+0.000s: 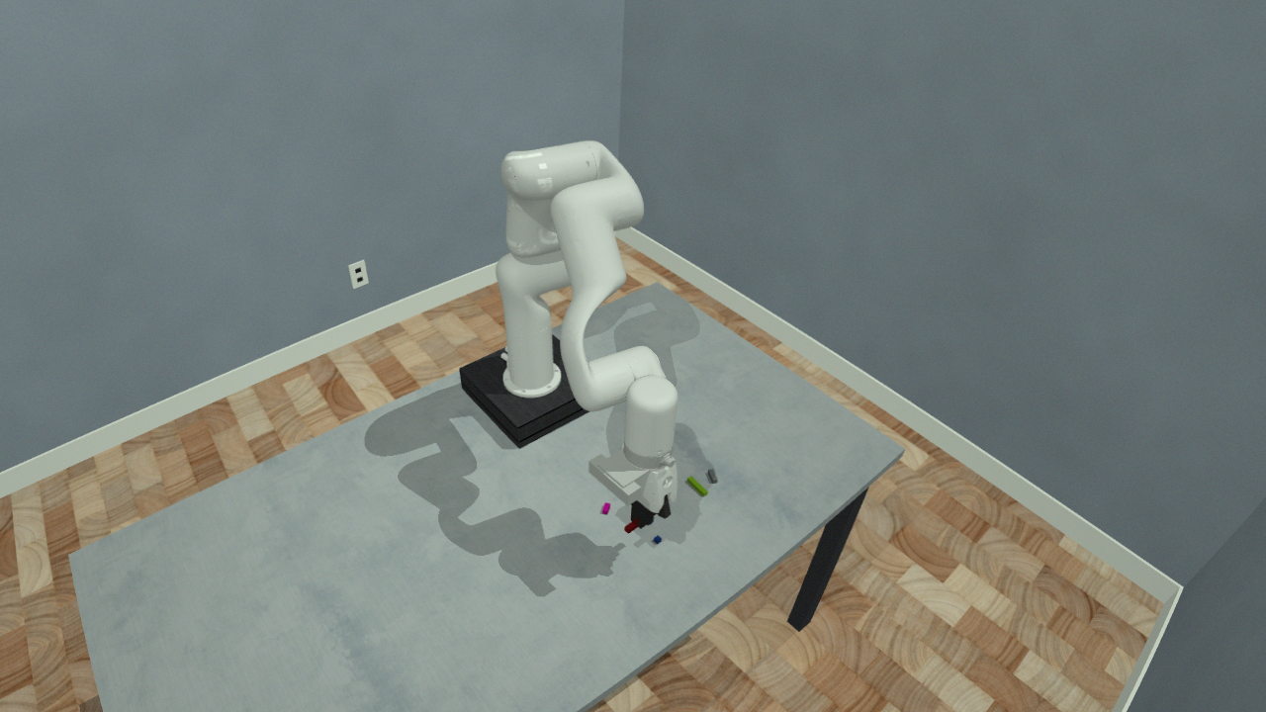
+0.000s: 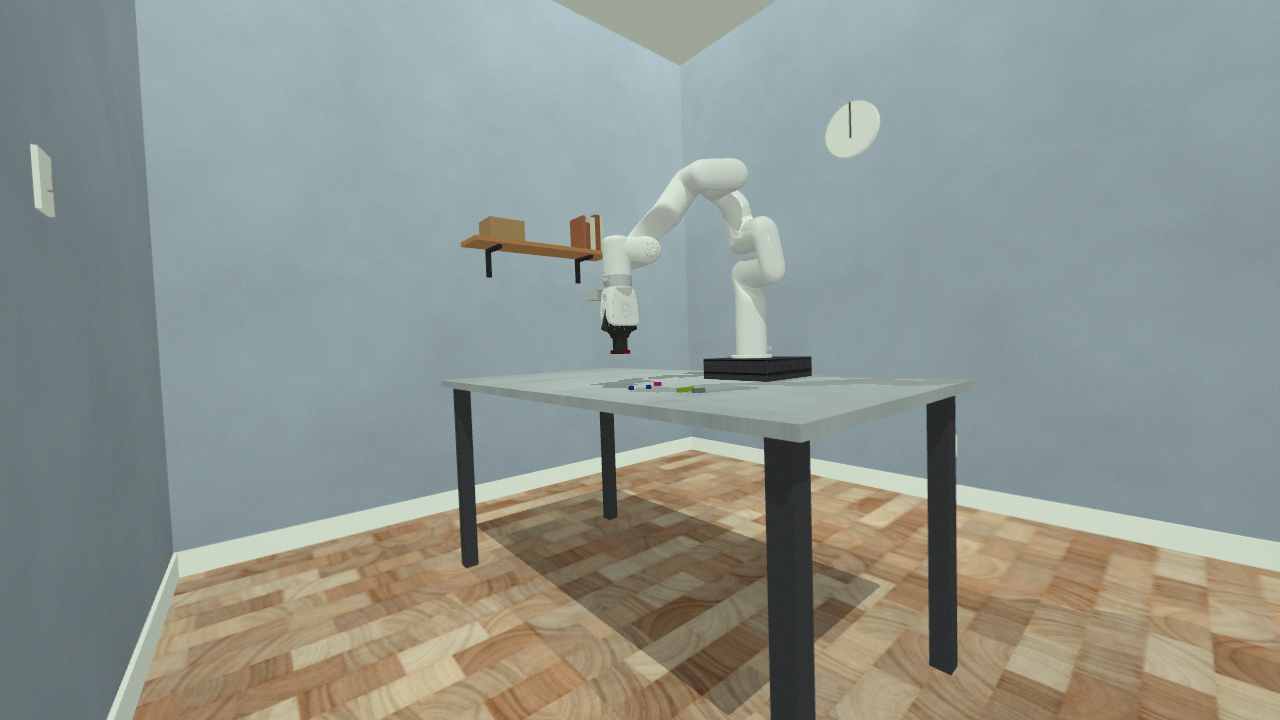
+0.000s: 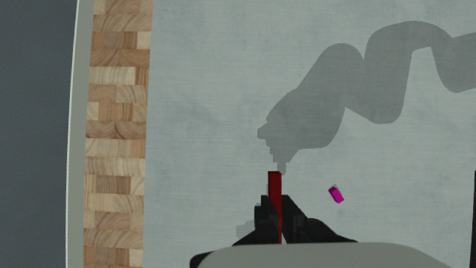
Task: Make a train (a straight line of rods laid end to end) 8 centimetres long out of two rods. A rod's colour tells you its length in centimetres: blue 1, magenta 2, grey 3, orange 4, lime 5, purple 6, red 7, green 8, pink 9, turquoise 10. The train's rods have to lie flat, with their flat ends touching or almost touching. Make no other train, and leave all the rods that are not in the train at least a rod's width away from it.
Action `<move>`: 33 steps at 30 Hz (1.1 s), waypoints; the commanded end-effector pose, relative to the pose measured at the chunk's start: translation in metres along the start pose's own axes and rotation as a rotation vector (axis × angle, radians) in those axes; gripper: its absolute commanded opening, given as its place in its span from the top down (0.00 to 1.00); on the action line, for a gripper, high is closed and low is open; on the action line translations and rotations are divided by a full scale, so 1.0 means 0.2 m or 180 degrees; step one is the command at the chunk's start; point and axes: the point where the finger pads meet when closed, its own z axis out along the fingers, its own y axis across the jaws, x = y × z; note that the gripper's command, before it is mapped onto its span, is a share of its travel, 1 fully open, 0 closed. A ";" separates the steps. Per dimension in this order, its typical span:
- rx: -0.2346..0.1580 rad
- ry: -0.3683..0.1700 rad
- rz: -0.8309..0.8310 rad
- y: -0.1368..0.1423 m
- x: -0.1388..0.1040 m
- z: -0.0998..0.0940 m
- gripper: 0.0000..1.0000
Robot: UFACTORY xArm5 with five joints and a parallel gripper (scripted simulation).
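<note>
My gripper (image 1: 647, 516) (image 2: 618, 343) (image 3: 274, 211) is shut on the red rod (image 1: 633, 525) (image 2: 624, 351) (image 3: 274, 186) and holds it level, well above the grey table (image 1: 265, 576) (image 2: 805, 407) (image 3: 204, 112). A blue rod (image 1: 657, 538) (image 2: 631, 387) lies just in front of the gripper; in the wrist view only a blue sliver (image 3: 257, 207) shows beside the left finger. A magenta rod (image 1: 605, 508) (image 2: 657, 383) (image 3: 335, 194) lies to the left. A lime rod (image 1: 696, 485) (image 2: 684, 389) and a grey rod (image 1: 711, 476) (image 2: 698, 390) lie close together to the right.
The arm's black base (image 1: 517, 402) (image 2: 757, 367) stands at the back of the table. The table's right edge (image 1: 850, 495) is near the lime and grey rods. A wall shelf (image 2: 528, 246) hangs behind the arm.
</note>
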 end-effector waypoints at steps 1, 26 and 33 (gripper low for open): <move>0.0009 0.0002 0.0001 -0.01 0.00 0.04 0.96; 0.0009 0.0002 0.0001 -0.02 0.00 0.40 0.96; 0.0009 0.0002 0.0001 -0.02 0.00 0.40 0.96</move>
